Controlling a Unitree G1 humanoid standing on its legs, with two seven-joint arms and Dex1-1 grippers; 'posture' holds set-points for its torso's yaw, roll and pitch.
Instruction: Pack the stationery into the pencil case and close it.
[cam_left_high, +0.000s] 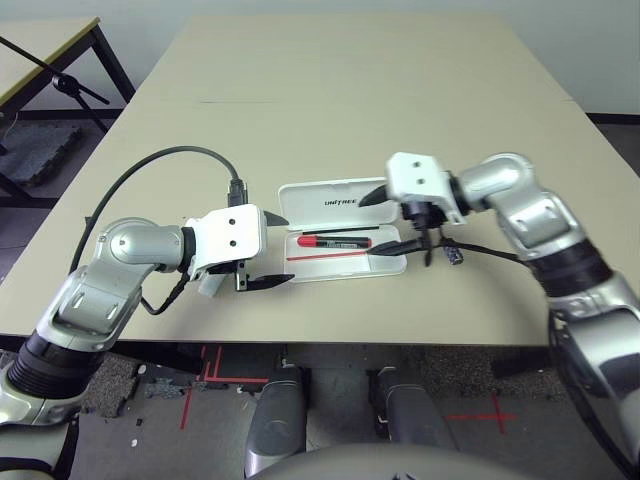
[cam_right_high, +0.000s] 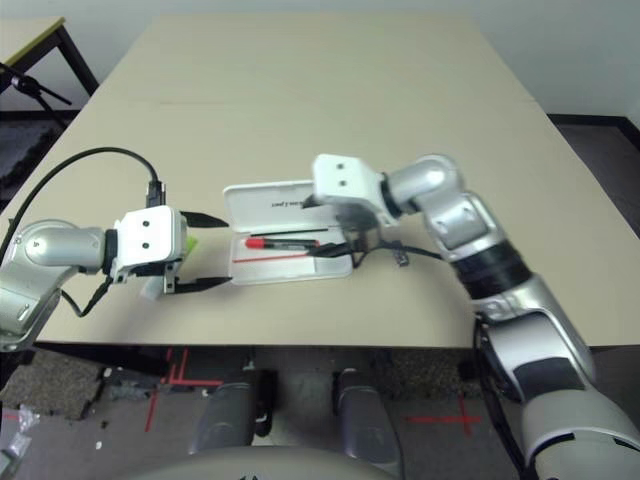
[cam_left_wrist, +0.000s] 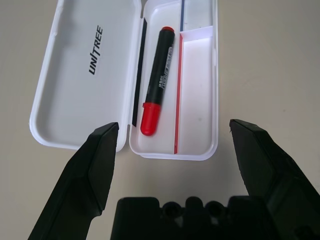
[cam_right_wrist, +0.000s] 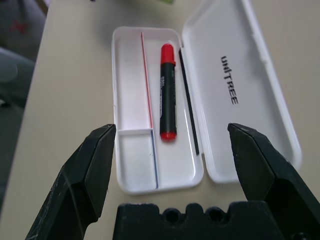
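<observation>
Observed a smooth, matte beige counter (cam_left_high: 330, 110). Found both the left gripper (cam_left_wrist: 175, 124) and right gripper (cam_right_wrist: 172, 125) with angular black fingers spread wide, holding nothing. Noted between them a rounded rectangular pencil case (cam_left_wrist: 199, 107), glossy white hard plastic, lid open on the counter. Recorded inside, in the long compartment, a cylindrical black-barrelled marker (cam_right_wrist: 168, 95), red-capped. Located on the counter, left of the case, a lime-and-pale highlighter (cam_right_high: 154, 287); to its right, a small dark grey block (cam_left_high: 453, 255).

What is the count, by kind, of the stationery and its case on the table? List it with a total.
Pencil case: 1
Red-and-black marker: 1
Green-and-white highlighter: 1
Small dark block: 1
Total: 4
</observation>
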